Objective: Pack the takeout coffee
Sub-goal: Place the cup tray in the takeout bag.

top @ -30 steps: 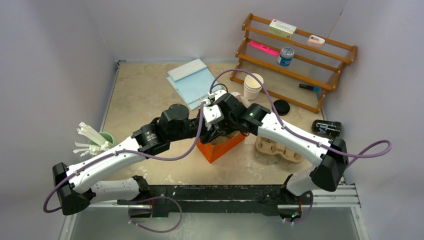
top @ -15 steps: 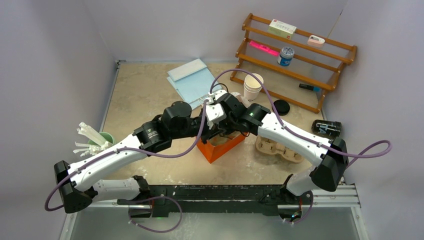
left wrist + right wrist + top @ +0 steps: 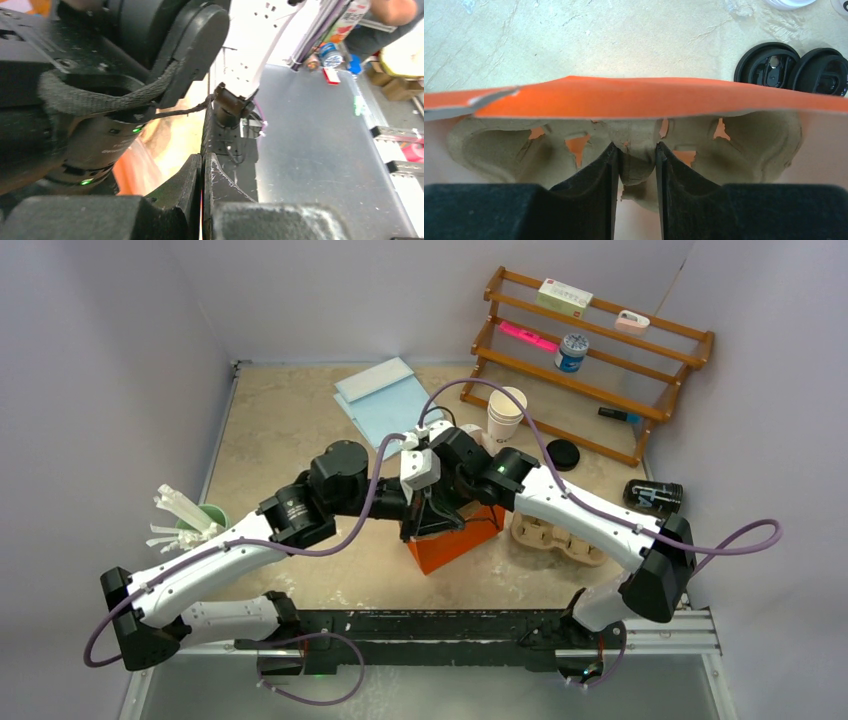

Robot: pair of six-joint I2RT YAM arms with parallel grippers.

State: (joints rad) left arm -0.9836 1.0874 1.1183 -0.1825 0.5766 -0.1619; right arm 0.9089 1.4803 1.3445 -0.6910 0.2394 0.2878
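Gripping the middle ridge of the pulp carrier (image 3: 489, 145), the right gripper (image 3: 635, 152) is seen closed on it inside the orange bag (image 3: 452, 550); the left gripper (image 3: 202, 165) is pressed shut on the dark cord handle of that bag; a black cup (image 3: 652, 496) is laid on its side at 3 o'clock from the bag, well apart; two black lids (image 3: 766, 64) are seen at 1 o'clock, on the table (image 3: 280, 430).

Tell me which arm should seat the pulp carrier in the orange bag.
Right. The right gripper clamps the middle ridge of the pulp carrier inside the orange bag; the left gripper is shut on the bag's cord handle, apparently steadying it.
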